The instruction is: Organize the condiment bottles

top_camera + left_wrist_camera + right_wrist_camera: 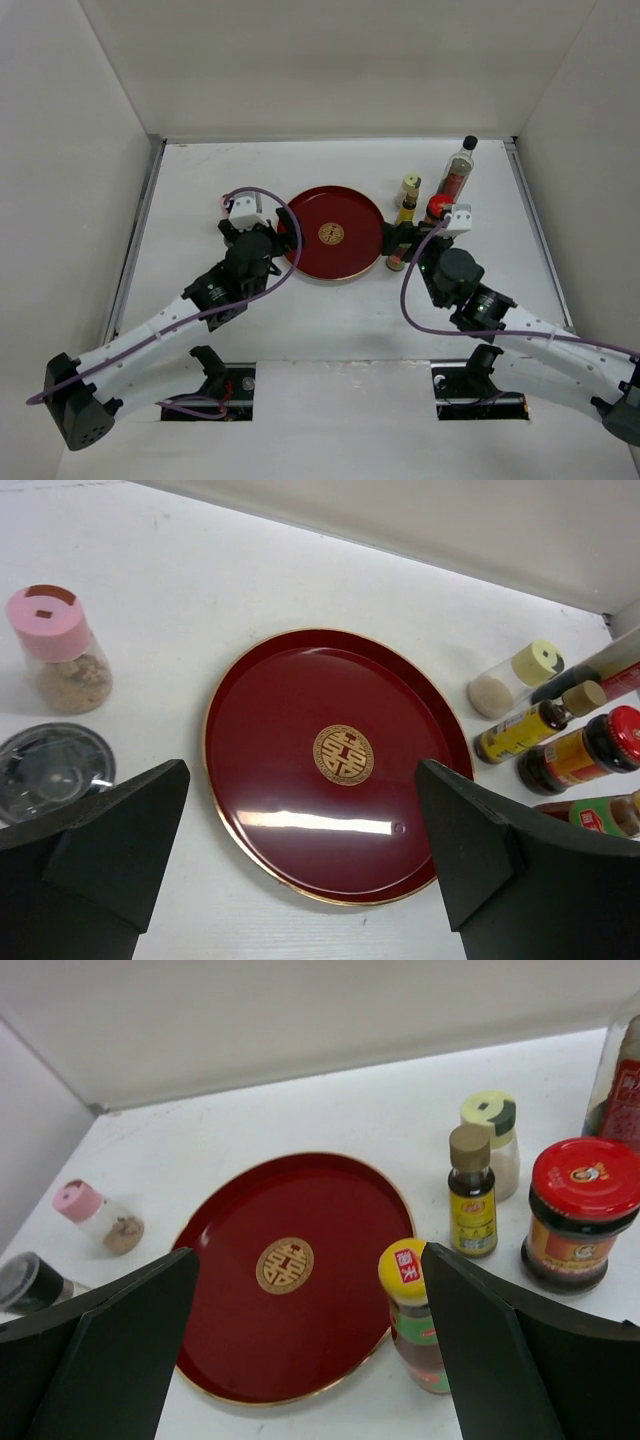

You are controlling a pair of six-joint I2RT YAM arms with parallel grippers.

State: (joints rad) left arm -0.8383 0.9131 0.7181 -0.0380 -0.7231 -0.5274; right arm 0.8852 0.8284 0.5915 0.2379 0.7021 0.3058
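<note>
Your right gripper [310,1255] stands spread wide, the yellow-capped bottle [410,1310] upright on the table beyond and below its fingers, beside the red tray [230,1330]. Your left gripper [300,780] gapes too, facing that tray.

Grouped upright on the worktop's [330,315] right are a tall black-capped bottle [459,172], cream-capped shaker [492,1140], tan-capped bottle [471,1200], red-lidded jar [580,1215] and yellow-capped bottle [412,1310]. A pink-capped jar [58,650] and silver-lidded jar [50,770] are set left, apparently upright.

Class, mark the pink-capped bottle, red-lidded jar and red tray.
pink-capped bottle [48,622]: left wrist view, on its cap.
red-lidded jar [585,1176]: right wrist view, on its lid.
red tray [352,212]: top external view, bare floor.
</note>
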